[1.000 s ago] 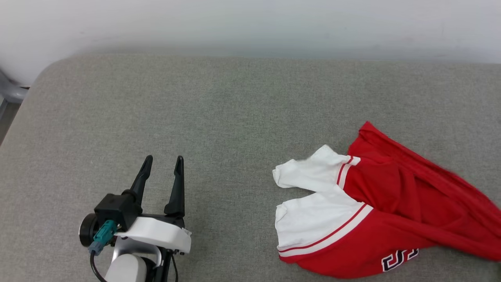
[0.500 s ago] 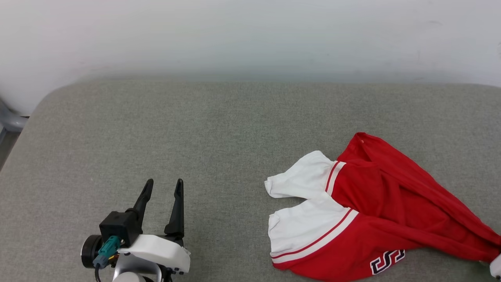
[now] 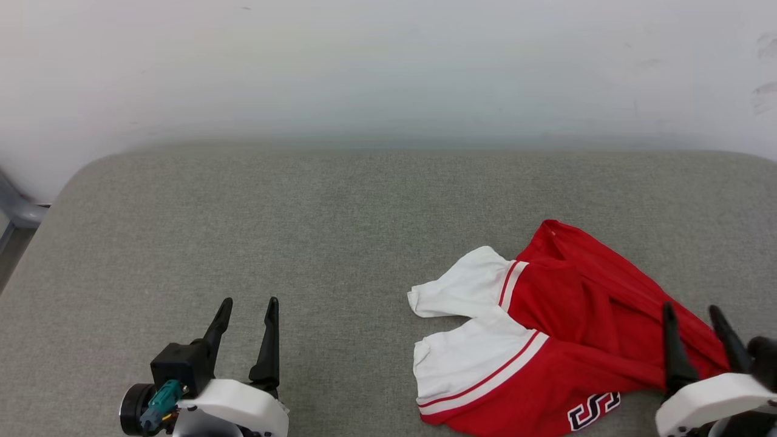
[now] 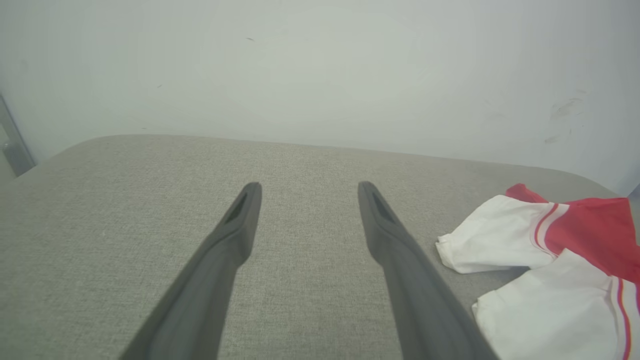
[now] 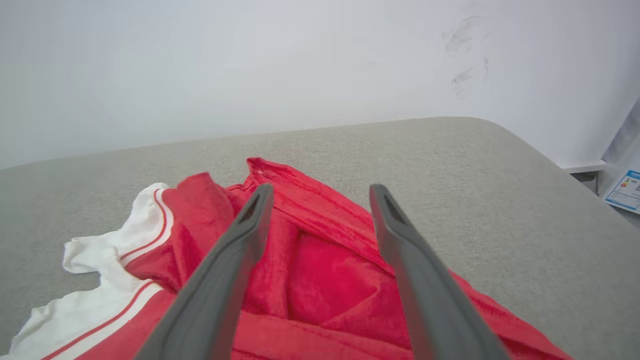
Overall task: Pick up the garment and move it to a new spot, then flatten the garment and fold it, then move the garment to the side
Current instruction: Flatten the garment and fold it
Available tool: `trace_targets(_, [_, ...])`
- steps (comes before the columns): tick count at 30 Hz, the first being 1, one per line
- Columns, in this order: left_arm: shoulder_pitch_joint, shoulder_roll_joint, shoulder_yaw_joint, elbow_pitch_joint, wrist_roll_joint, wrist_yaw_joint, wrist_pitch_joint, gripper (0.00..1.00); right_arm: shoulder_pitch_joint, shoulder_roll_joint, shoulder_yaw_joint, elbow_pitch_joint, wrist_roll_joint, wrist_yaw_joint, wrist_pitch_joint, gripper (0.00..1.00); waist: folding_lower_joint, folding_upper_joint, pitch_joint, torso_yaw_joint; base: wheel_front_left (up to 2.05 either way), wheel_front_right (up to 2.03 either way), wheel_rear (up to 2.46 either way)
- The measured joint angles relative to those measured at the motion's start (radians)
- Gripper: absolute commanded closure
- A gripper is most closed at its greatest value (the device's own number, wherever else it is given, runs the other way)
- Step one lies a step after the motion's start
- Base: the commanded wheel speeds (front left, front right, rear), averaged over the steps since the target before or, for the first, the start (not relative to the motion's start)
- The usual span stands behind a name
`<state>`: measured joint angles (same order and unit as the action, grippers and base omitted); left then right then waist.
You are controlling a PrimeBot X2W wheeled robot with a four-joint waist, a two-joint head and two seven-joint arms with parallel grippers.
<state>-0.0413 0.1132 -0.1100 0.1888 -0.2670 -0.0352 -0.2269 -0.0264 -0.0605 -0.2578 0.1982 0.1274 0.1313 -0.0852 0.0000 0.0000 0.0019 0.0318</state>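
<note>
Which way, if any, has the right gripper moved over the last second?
Yes. Against the grey cushion, the right gripper has come leftward into view from the lower right, and stands open over the garment's right end.

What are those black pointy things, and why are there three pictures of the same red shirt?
Those black pointy things are a robot's two claws, which it uses as hands. The big picture comes from a camera on the robot's head, looking down. In it the left claw is at the lower left and the right claw at the lower right. The other two pictures come from small cameras on each wrist, looking along that claw's two long dark fingers.

A crumpled red jersey T-shirt with white, red-striped sleeves lies on a grey fabric-covered surface in front of a white wall.

Both claws are open. The left one is over bare grey fabric, away from the shirt. The right one hovers over the shirt's red part and holds nothing.
</note>
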Motion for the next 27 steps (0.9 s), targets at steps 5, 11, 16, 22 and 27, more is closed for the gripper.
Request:
trace_targets(5, [0.011,0.005,0.001,0.001,-0.003,0.003,0.005,0.00,0.067,0.006,0.111,-0.116,0.016,0.000,0.004,0.00,0.0000,0.0000,-0.011,-0.008,0.00,0.00,0.00])
trace_targets(11, [0.012,0.010,-0.012,0.005,-0.005,0.001,0.019,0.00,0.117,0.008,0.205,-0.232,0.018,0.000,0.045,0.00,0.0000,0.0000,-0.020,-0.024,0.00,0.00,0.00])
trace_targets(16, [-0.020,0.014,-0.073,0.026,-0.010,-0.035,0.101,0.00,0.164,0.009,0.245,-0.318,0.023,0.000,0.096,0.00,-0.0001,0.0000,-0.015,-0.037,0.00,0.00,0.00])
trace_targets(22, [-0.117,0.015,-0.207,0.066,-0.034,-0.081,0.319,0.00,0.180,0.009,0.270,-0.367,0.018,0.000,0.134,0.00,0.0000,0.0000,0.008,-0.060,0.00,0.00,0.00])
trace_targets(27, [-0.201,0.040,-0.320,0.114,-0.078,-0.093,0.520,0.00,0.176,0.009,0.270,-0.372,0.023,0.000,0.138,0.00,0.0000,0.0000,0.038,-0.084,0.00,0.00,0.00])
